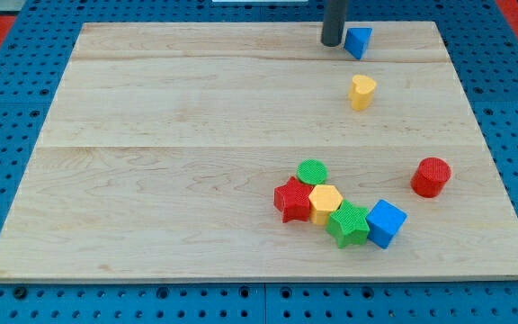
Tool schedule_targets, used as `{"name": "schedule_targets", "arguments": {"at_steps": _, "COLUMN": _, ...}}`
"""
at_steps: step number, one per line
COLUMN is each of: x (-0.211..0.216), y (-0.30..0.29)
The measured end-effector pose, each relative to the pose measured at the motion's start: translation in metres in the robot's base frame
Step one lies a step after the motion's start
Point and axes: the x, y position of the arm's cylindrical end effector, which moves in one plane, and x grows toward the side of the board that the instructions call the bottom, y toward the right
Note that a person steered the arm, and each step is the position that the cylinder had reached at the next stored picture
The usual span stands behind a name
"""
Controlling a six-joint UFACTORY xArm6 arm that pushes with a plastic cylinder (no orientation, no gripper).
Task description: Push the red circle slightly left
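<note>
Nearest the view's bottom sits a tight cluster: a blue cube (386,222), a green star (349,224), a yellow hexagon (325,203), a red star (292,200) and a green circle (312,171), all touching or nearly so. To their right, standing alone near the board's (169,153) right edge, is the red circle (431,176). The task looks not yet begun: the rod's tip (332,42) rests far up at the view's top, just left of a small blue block (358,41), with a yellow block (361,92) below it (no jaws exist on this rod, so none can be reported). Bare wood lies left of the red circle before the cluster, enough for a slight push; the tip would likely need to reach its right side, where the board's margin is narrow.
</note>
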Motion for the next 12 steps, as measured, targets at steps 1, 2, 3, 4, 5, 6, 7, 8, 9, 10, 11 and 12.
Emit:
{"name": "schedule_targets", "arguments": {"at_steps": 1, "x": 0.0, "y": -0.034}}
{"name": "schedule_targets", "arguments": {"at_steps": 2, "x": 0.014, "y": -0.061}}
{"name": "schedule_targets", "arguments": {"at_steps": 3, "x": 0.044, "y": -0.062}}
{"name": "schedule_targets", "arguments": {"at_steps": 4, "x": 0.081, "y": -0.066}}
{"name": "schedule_targets", "arguments": {"at_steps": 5, "x": 0.112, "y": -0.075}}
{"name": "schedule_targets", "arguments": {"at_steps": 6, "x": 0.164, "y": -0.062}}
{"name": "schedule_targets", "arguments": {"at_steps": 7, "x": 0.198, "y": -0.024}}
{"name": "schedule_targets", "arguments": {"at_steps": 8, "x": 0.201, "y": 0.034}}
{"name": "schedule_targets", "arguments": {"at_steps": 9, "x": 0.208, "y": 0.093}}
{"name": "schedule_targets", "arguments": {"at_steps": 10, "x": 0.22, "y": 0.169}}
{"name": "schedule_targets", "arguments": {"at_steps": 11, "x": 0.255, "y": 0.189}}
{"name": "schedule_targets", "arguments": {"at_steps": 12, "x": 0.259, "y": 0.16}}
